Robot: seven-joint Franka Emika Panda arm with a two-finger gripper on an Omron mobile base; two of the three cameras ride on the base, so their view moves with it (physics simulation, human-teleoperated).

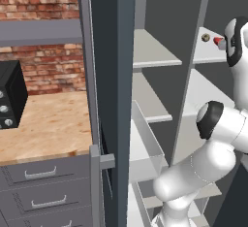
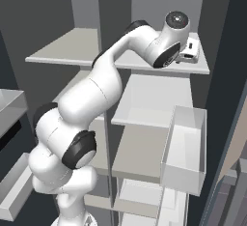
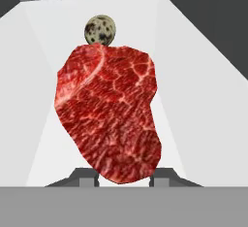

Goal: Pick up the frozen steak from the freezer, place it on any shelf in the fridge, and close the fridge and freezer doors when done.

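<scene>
The frozen steak (image 3: 109,114), a marbled dark-red slab, stands between my gripper's (image 3: 123,178) two fingertips (image 3: 87,177), and the jaws are shut on its near end. It rests over the pale upper shelf (image 3: 193,105) of the freezer, the right-hand compartment (image 2: 159,99). From the left base view the steak (image 1: 218,40) shows as a red spot beside the arm, on that same shelf (image 1: 206,51). My gripper (image 2: 192,52) reaches over this shelf (image 2: 144,61) from the left. The fridge compartment (image 2: 67,46) with its own shelf lies to the left.
A speckled olive-brown ball (image 3: 100,29) sits just behind the steak, also visible as the ball (image 1: 205,37). Both doors stand open: one door (image 1: 109,100) with a white bin (image 1: 145,146), the other door (image 2: 224,123) with a bin (image 2: 185,148). A wooden counter (image 1: 48,119) lies left.
</scene>
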